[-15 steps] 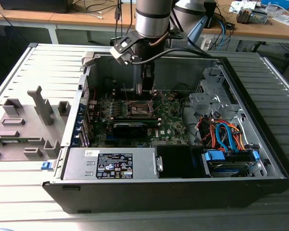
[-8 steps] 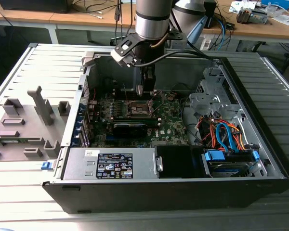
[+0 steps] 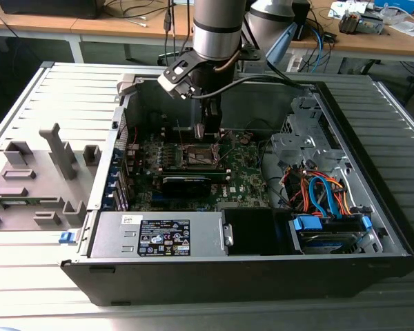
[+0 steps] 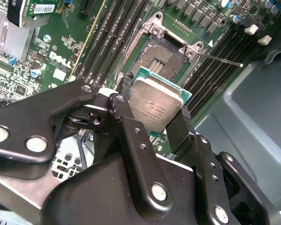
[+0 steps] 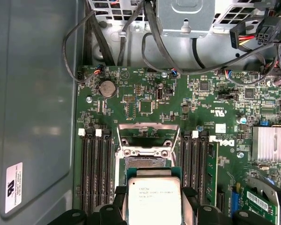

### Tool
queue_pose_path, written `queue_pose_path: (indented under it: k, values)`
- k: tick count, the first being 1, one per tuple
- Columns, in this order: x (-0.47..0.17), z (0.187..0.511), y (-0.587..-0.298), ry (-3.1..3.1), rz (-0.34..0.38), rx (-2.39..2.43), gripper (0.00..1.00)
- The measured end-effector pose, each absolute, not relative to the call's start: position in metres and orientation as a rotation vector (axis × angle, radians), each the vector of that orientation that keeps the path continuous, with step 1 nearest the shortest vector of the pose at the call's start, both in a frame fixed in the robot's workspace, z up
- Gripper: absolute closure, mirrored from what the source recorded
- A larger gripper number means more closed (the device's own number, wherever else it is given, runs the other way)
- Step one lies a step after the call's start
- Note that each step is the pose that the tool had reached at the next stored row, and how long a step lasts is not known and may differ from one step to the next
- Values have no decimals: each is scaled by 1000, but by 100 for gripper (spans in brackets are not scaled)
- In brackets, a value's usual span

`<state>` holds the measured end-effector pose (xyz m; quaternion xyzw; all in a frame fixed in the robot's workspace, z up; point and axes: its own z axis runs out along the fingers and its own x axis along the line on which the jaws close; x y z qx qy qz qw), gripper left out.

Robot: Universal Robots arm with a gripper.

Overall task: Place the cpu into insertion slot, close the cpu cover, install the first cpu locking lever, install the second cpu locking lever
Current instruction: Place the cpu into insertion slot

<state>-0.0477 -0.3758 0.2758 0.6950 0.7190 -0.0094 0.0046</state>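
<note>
My gripper (image 4: 154,108) is shut on the cpu (image 4: 157,105), a flat square chip with a silvery top, one black finger on each of two opposite edges. The chip hangs above the green board, close over the insertion slot (image 4: 161,54), whose brownish contact field lies bare inside a metal rim. In the first wrist view the cpu (image 5: 154,197) hides most of the slot (image 5: 145,164), and the cpu cover (image 5: 147,136) stands raised behind it. A thin locking lever (image 4: 220,58) sticks out sideways, unlatched. In the exterior view the gripper (image 3: 200,131) hangs just over the slot (image 3: 200,157).
Long black memory slots (image 5: 91,168) flank the socket on both sides. A finned heatsink (image 5: 271,143) and bundled cables (image 5: 150,42) sit nearby. The open case also holds a power supply (image 3: 165,234) and a drive with coloured cables (image 3: 324,200). A grey fixture (image 3: 34,179) stands outside the case.
</note>
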Motion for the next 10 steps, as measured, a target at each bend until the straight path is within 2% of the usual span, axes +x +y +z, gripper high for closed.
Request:
queue_pose_path:
  k: [10]
  values:
    - [-49,269,-376,2252,-30,2177,45]
